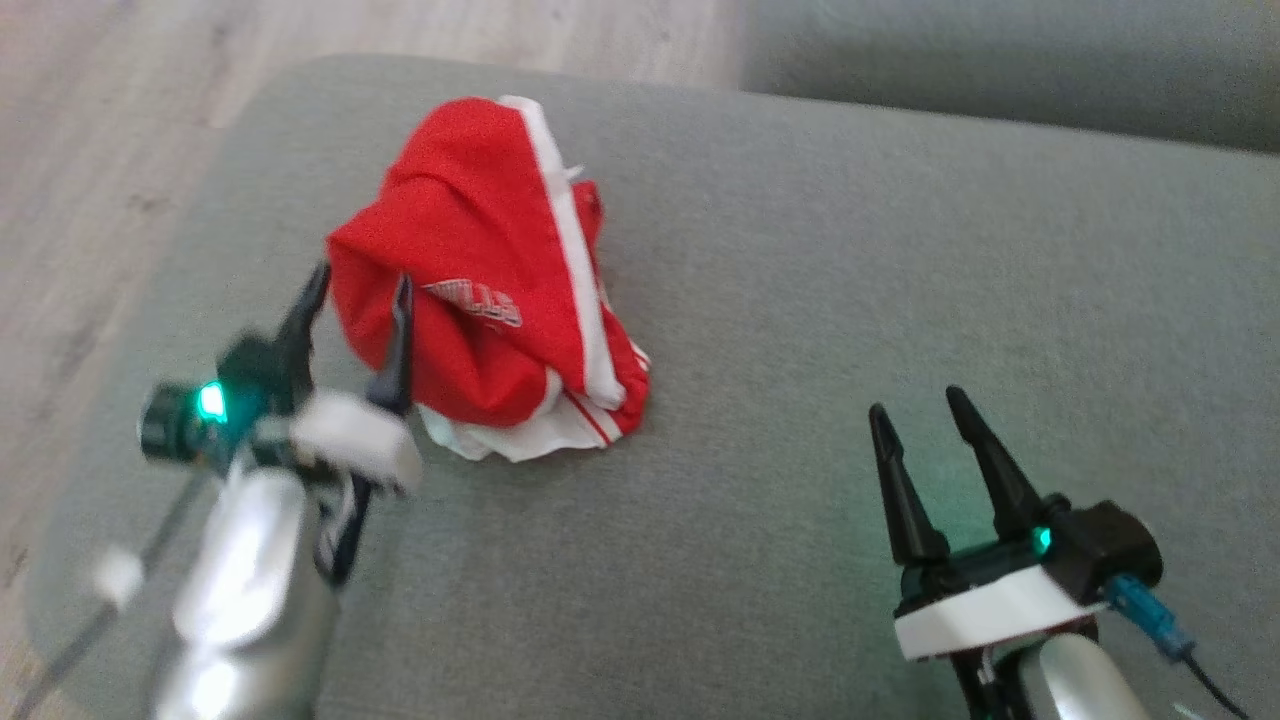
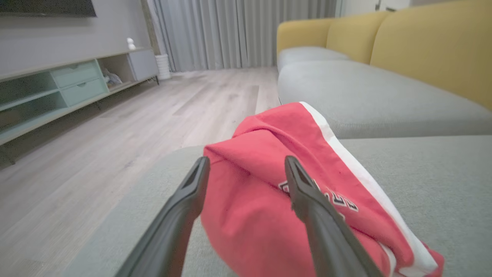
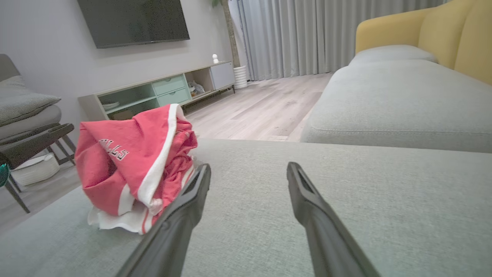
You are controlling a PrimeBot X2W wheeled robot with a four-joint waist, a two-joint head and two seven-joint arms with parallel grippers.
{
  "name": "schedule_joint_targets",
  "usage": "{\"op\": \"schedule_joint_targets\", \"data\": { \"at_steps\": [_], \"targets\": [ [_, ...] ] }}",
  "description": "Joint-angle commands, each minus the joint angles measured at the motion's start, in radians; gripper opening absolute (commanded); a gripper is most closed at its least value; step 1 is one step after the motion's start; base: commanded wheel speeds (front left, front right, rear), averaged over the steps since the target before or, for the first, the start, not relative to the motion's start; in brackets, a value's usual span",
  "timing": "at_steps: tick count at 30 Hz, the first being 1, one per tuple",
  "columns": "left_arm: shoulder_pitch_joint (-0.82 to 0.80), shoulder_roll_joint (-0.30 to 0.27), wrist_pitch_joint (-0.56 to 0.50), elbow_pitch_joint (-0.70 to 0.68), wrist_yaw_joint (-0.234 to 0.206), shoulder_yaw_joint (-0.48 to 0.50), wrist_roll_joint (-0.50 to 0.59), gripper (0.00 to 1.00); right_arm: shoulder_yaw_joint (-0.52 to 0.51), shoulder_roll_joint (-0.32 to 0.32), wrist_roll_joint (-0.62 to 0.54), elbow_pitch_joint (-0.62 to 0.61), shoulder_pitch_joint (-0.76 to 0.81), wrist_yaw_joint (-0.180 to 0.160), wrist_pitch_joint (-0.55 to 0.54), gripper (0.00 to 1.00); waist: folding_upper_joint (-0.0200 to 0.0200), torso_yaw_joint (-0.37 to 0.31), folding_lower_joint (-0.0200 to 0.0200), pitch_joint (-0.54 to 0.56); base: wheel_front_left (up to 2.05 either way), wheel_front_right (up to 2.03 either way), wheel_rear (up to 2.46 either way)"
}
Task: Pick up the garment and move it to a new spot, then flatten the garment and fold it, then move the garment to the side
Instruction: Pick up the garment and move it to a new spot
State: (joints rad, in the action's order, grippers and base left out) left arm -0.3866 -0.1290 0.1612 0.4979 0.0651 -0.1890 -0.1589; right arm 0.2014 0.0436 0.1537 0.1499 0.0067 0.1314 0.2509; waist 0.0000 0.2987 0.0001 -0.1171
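Observation:
The garment [image 1: 490, 285] is a red piece with white stripes and lettering, bunched in a tall heap on the grey cushion [image 1: 800, 300]. My left gripper [image 1: 362, 285] is open right at the heap's near left side, its fingers straddling the red cloth without closing. From the left wrist camera the garment [image 2: 269, 200] bulges between and beyond the two dark fingers [image 2: 184, 200]. My right gripper [image 1: 915, 410] is open over bare cushion, well to the right of the heap. In the right wrist view the garment [image 3: 134, 165] lies to the left of that gripper [image 3: 248, 171].
The cushion's rounded left edge [image 1: 170, 250] drops to a pale wood floor [image 1: 100, 120]. A second grey seat with yellow backrests [image 2: 384, 50] lies beyond. A TV cabinet [image 3: 161, 90] and a chair [image 3: 30, 130] stand across the room.

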Motion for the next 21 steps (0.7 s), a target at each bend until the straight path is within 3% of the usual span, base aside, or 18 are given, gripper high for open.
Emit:
{"op": "schedule_joint_targets", "data": {
  "at_steps": [1, 4, 10, 17, 18, 19, 21],
  "targets": [
    [-0.110, -0.038, -0.060, 0.027, 0.018, 0.022, -0.005, 1.00, 0.017, 0.007, -0.007, -0.029, -0.050, -0.001, 0.011, 1.00, 0.0000, -0.052, -0.0001, -0.057, 0.00, 0.00, 0.00],
    [-0.242, -0.078, -0.165, 0.146, 0.038, 0.020, -0.021, 1.00, -0.002, 0.007, 0.010, -0.031, -0.072, -0.001, 0.011, 1.00, 0.0000, -0.088, -0.0001, -0.100, 0.00, 0.00, 0.00],
    [-0.339, -0.118, -0.230, 0.290, 0.049, 0.020, -0.042, 1.00, 0.019, 0.007, 0.011, -0.021, -0.099, -0.001, 0.011, 1.00, 0.0000, -0.130, -0.0001, -0.134, 0.00, 0.00, 0.00],
    [-0.370, -0.124, -0.277, 0.389, 0.058, 0.017, -0.084, 1.00, 0.024, 0.007, 0.020, -0.016, -0.108, -0.001, 0.011, 1.00, 0.0000, -0.151, -0.0001, -0.139, 0.00, 0.00, 0.00],
    [-0.373, -0.125, -0.283, 0.401, 0.060, 0.012, -0.091, 0.85, 0.025, 0.007, 0.022, -0.015, -0.109, -0.001, 0.011, 1.00, 0.0000, -0.153, -0.0001, -0.138, 0.00, 0.00, 0.00],
    [-0.376, -0.126, -0.281, 0.407, 0.061, 0.006, -0.096, 0.02, 0.027, 0.007, 0.023, -0.015, -0.110, -0.001, 0.011, 1.00, 0.0000, -0.155, -0.0001, -0.137, 0.00, 0.00, 0.00],
    [-0.384, -0.126, -0.252, 0.413, 0.064, -0.005, -0.114, 0.00, 0.030, 0.007, 0.027, -0.014, -0.110, -0.001, 0.011, 1.00, 0.0000, -0.157, -0.0001, -0.133, 0.00, 0.00, 0.00]
  ]
}}
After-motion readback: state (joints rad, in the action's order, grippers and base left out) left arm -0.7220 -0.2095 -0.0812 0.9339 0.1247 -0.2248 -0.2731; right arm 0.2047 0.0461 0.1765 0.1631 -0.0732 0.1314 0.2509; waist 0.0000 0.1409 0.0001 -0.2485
